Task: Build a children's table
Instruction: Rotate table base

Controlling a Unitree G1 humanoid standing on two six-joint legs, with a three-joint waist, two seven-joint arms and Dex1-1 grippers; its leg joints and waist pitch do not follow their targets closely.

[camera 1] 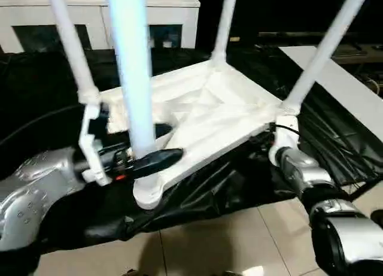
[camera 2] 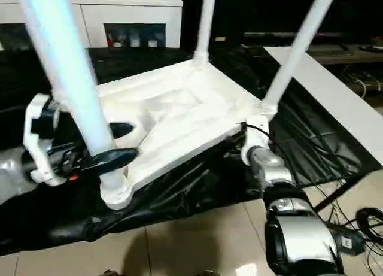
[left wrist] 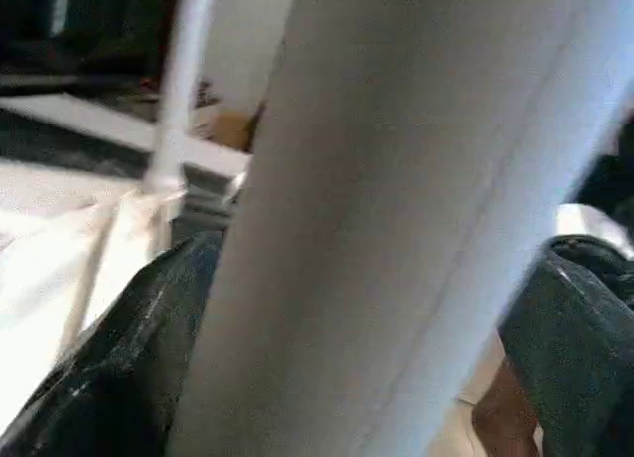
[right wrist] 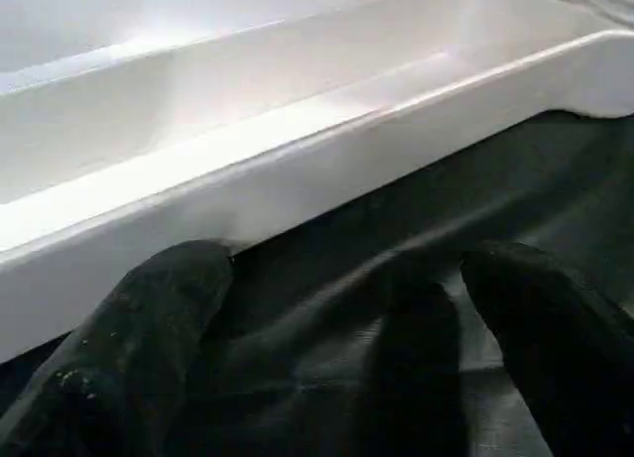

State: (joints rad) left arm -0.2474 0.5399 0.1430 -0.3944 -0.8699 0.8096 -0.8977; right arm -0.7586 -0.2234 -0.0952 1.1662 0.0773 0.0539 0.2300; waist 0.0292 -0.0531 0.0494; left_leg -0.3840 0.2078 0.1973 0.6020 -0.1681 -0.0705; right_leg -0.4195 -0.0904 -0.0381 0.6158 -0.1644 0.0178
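Observation:
The white tabletop (camera 1: pixel 203 117) lies upside down on a black sheet, ribbed underside up. Several white legs stand upright in its corner sockets. My left gripper (camera 1: pixel 157 145) is open, its black fingers (left wrist: pixel 139 368) straddling the near-left leg (camera 1: pixel 133 78) just above its socket (camera 1: pixel 146 195). A gap shows between one finger and the leg. My right gripper (right wrist: pixel 347 348) is open low beside the tabletop's near-right edge (right wrist: pixel 297 179), with only black sheet between its fingers. Its wrist (camera 1: pixel 286 145) sits beside the near-right leg (camera 1: pixel 326 48).
The black sheet (camera 1: pixel 239 180) covers the low work surface. A white cabinet (camera 1: pixel 96 12) stands at the back left. A white board (camera 1: pixel 350 90) lies at the right. Tiled floor (camera 1: pixel 227 240) is in front, with cables (camera 2: pixel 368 219) at the right.

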